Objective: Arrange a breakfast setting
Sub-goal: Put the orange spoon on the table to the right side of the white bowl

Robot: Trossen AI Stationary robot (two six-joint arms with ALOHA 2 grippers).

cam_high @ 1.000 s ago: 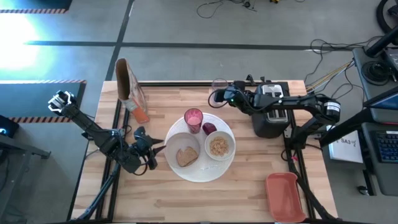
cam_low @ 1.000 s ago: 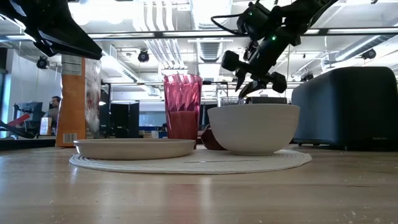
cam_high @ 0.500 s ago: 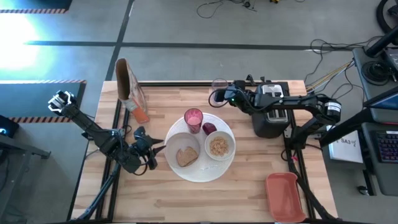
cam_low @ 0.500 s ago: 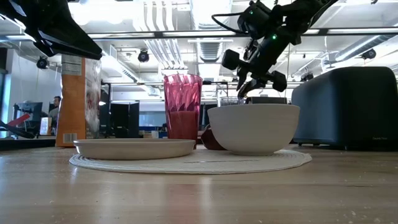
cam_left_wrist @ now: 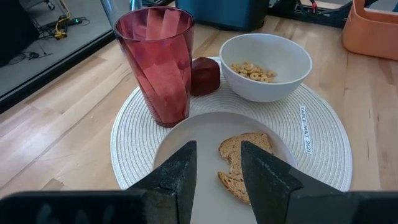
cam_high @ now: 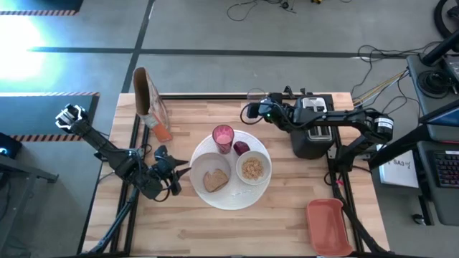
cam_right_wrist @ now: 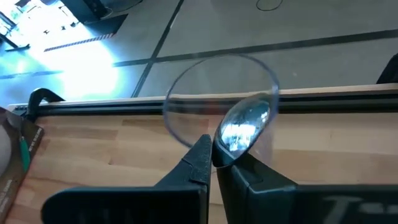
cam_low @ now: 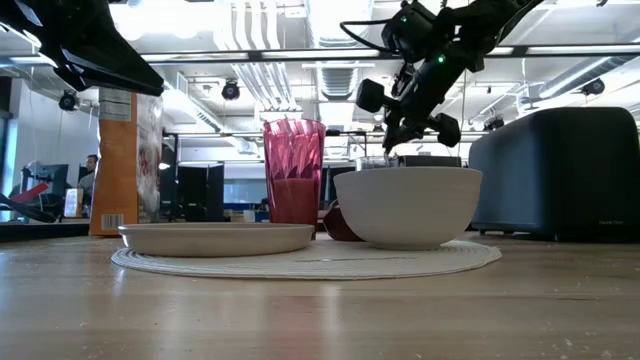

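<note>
Wooden planks make up the surface (cam_high: pixel 215 222), with grey floor and cables beyond it. Just ahead of the left gripper (cam_left_wrist: pixel 217 171) lies the set so far: a round woven mat (cam_high: pixel 267 172) carrying the small white plate (cam_high: pixel 202 169) with toast (cam_high: pixel 215 179), the white bowl (cam_high: pixel 253 169) of cereal (cam_left_wrist: pixel 252 70), the pink cup (cam_high: pixel 223 137) and a small red fruit (cam_high: pixel 242 149) tucked between cup and bowl. Grouping them on the mat keeps the pieces together as one place setting.

The right gripper (cam_right_wrist: pixel 212 158) hangs near the far edge of the surface, well beyond the mat and just beside a black toaster (cam_high: pixel 312 129). Its jaws are pinched together on the spoon (cam_right_wrist: pixel 244 129), whose shiny head stands up just past their tips — right in front of the clear purplish glass (cam_right_wrist: pixel 221 93), which stands directly ahead of them. I judge the spoon is carried this way so it can be brought over and laid by the bowl; the glass too is not yet with the set.

The right arm reaches out long and low across the back of the surface, wrist bent downward. The left arm waits folded at the near left, its jaws parted and empty, pointing at the plate. A cereal box (cam_high: pixel 147 97) and an orange tray (cam_high: pixel 328 226) sit off to the sides, apart from both.
</note>
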